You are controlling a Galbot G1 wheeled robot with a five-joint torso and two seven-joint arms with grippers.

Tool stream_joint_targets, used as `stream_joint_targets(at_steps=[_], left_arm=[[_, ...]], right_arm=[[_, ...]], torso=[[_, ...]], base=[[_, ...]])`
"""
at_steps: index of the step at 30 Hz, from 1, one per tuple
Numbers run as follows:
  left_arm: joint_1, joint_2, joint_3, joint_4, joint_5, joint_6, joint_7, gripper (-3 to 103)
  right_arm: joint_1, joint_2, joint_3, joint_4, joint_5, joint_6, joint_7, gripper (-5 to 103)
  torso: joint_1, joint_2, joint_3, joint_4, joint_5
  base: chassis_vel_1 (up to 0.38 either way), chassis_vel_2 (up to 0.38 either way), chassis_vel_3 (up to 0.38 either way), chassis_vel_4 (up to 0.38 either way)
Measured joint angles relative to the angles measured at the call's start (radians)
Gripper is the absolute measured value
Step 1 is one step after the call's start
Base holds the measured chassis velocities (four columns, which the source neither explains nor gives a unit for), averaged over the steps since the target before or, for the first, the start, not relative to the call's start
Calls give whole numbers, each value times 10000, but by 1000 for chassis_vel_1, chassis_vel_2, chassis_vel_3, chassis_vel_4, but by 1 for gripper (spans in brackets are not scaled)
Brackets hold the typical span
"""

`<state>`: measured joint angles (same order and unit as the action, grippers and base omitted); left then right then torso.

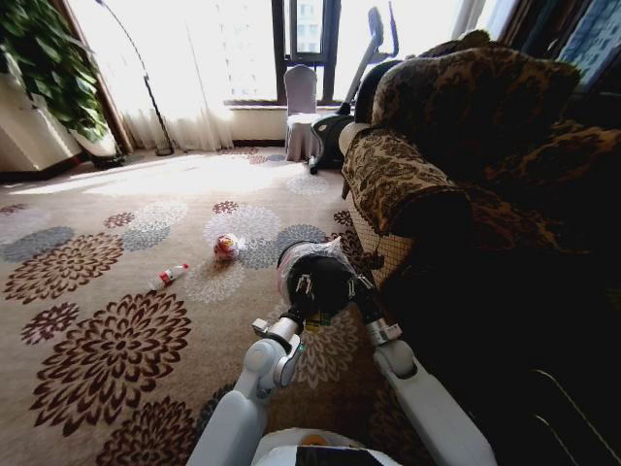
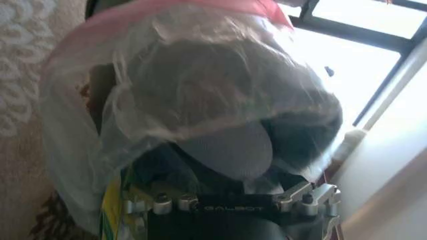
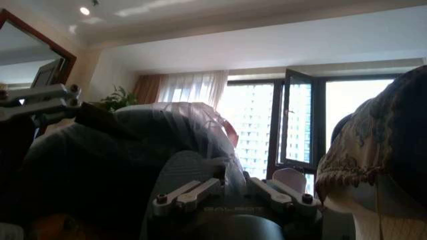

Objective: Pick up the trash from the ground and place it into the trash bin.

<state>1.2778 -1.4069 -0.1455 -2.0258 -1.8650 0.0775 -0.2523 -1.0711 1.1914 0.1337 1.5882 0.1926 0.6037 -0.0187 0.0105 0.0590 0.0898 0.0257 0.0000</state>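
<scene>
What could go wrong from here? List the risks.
The trash bin sits between the left gripper and right gripper; a nudge might tip it or snag its loose liner. The sofa is close by the right arm, which may brush it.

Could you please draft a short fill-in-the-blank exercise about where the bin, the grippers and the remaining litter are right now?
1. The trash bin is held up off the ____.
2. The bin's rim is wrapped in a translucent plastic ____.
3. The left gripper and right gripper both sit close against the ____.
4. The small bottle on the floor has a ____ cap.

Missing words: carpet; liner; bin; red
</scene>
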Motion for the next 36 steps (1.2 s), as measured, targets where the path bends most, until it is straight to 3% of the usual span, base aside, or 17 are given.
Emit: stream_joint_targets(at_steps=[6,9,10,12,13,15,16,20,21,23,24,26,32,34,35,36], left_arm=[[364,604,173,-438,800,1141,621,100],[426,934,213,-546,2873,2187,1332,100],[426,934,213,-546,2873,2187,1332,100],[430,1288,217,-539,5667,2632,2521,100],[430,1288,217,-539,5667,2632,2521,100],[412,1598,-107,-520,8478,2216,3742,100],[412,1598,-107,-520,8478,2216,3742,100],[545,2016,-895,-803,11248,842,5297,100],[545,2016,-895,-803,11248,842,5297,100],[793,2123,-1420,-780,12650,-466,6608,100],[793,2123,-1420,-780,12650,-466,6608,100],[1017,2078,-1933,-796,13289,-1589,7319,102],[1137,1784,-2714,-971,13491,-2500,7207,97],[958,1735,-3187,-732,13407,-2913,6654,96],[958,1735,-3187,-732,13407,-2913,6654,96],[780,1737,-3417,-456,13408,-3012,6137,96]], right_arm=[[37,8,12,-70,51,-6,2,0],[44,1,23,-110,96,-107,4,0],[44,1,23,-110,96,-107,4,0],[44,5,24,-120,113,-347,5,0],[44,5,24,-120,113,-347,5,0],[13,3,30,-110,160,-633,5,0],[13,3,30,-110,160,-633,5,0],[-127,-132,204,6,204,-819,7,0],[-127,-132,204,6,204,-819,7,0],[-142,-160,299,17,264,-924,6,0],[-142,-160,299,17,264,-924,6,0],[-100,-187,401,20,399,-1068,10,0],[-255,-192,465,137,541,-1251,8,0],[-451,-201,511,268,541,-1273,9,0],[-451,-201,511,268,541,-1273,9,0],[-524,-219,519,349,543,-1279,9,0]], torso=[[0,0,0,2,0],[0,0,0,0,-1],[0,0,0,0,-1],[0,0,0,0,-1],[0,0,0,0,-1],[0,0,0,1,0],[0,0,0,1,0],[0,0,-1,0,-1],[0,0,-1,0,-1],[0,0,0,1,0],[0,0,0,1,0],[0,0,0,2,-3],[-1,0,-1,2,1],[-1,0,-1,1,0],[-1,0,-1,1,0],[0,0,0,0,0]], base=[[0,0,0,0],[0,0,0,0],[0,0,0,0],[0,0,0,0],[0,0,0,0],[0,0,0,0],[0,0,0,0],[0,0,0,0],[0,0,0,0],[0,0,0,0],[0,0,0,0],[0,0,0,0],[0,0,0,0],[0,0,0,0],[0,0,0,0],[0,0,0,0]])
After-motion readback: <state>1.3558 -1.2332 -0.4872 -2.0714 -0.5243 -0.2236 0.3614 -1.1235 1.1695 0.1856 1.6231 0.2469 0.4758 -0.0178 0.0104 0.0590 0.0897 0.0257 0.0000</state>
